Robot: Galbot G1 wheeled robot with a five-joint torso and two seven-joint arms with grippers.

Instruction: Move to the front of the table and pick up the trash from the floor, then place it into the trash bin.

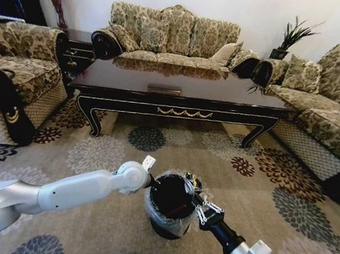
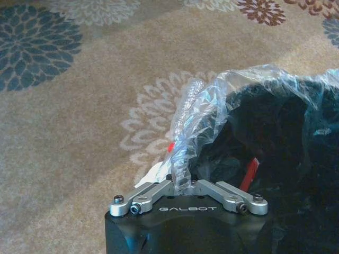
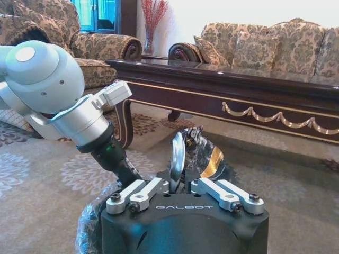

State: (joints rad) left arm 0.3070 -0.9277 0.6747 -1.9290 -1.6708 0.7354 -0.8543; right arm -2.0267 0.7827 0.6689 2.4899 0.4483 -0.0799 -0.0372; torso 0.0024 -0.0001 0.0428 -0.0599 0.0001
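Observation:
The black trash bin (image 1: 167, 221) with its clear liner bag (image 2: 212, 106) stands on the flowered floor (image 1: 106, 155), in front of the dark table (image 1: 183, 87). My left gripper (image 2: 181, 185) is at the bin's left rim, shut on a pinched fold of the liner. My right gripper (image 3: 180, 185) is opening around a crumpled shiny scrap of trash (image 3: 198, 156). It has that scrap (image 1: 192, 181) over the bin's far right rim. Something red (image 2: 250, 173) lies inside the bin. A white bit (image 2: 151, 174) shows beside the liner, mostly hidden.
Patterned sofas stand on the left (image 1: 9, 74), behind the table (image 1: 172, 36) and on the right (image 1: 337, 103). A small dark side table (image 1: 75, 52) is at the back left. Open carpet (image 1: 154, 144) lies between the bin and the table.

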